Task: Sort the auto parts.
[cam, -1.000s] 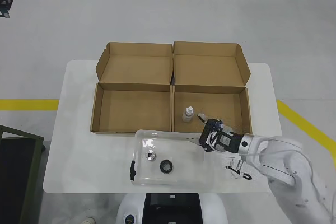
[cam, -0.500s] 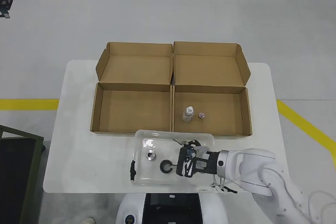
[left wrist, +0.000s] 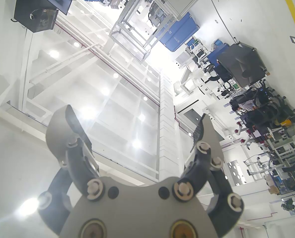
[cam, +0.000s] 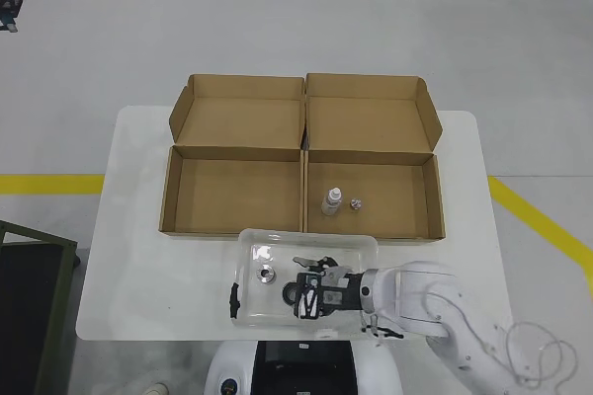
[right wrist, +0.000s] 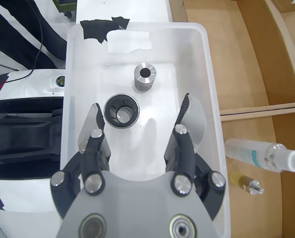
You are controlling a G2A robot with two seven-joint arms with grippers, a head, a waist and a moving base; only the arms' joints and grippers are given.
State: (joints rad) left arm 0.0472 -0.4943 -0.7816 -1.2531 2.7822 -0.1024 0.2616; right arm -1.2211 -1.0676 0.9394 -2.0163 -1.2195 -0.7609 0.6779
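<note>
right arm (cam: 425, 293) moved along tray (right wrist: 212, 87); black ring (right wrist: 110, 111) between spread jaws

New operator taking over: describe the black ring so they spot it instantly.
Find the clear plastic bin on the white table, next to the cardboard boxes. Two parts sit inside; the black ring is the dark, hollow one, not the silver cylinder beside it.

R hand (right wrist: 141, 102) moved fr. box (right wrist: 261, 130) to over clear bin (right wrist: 177, 58).
</note>
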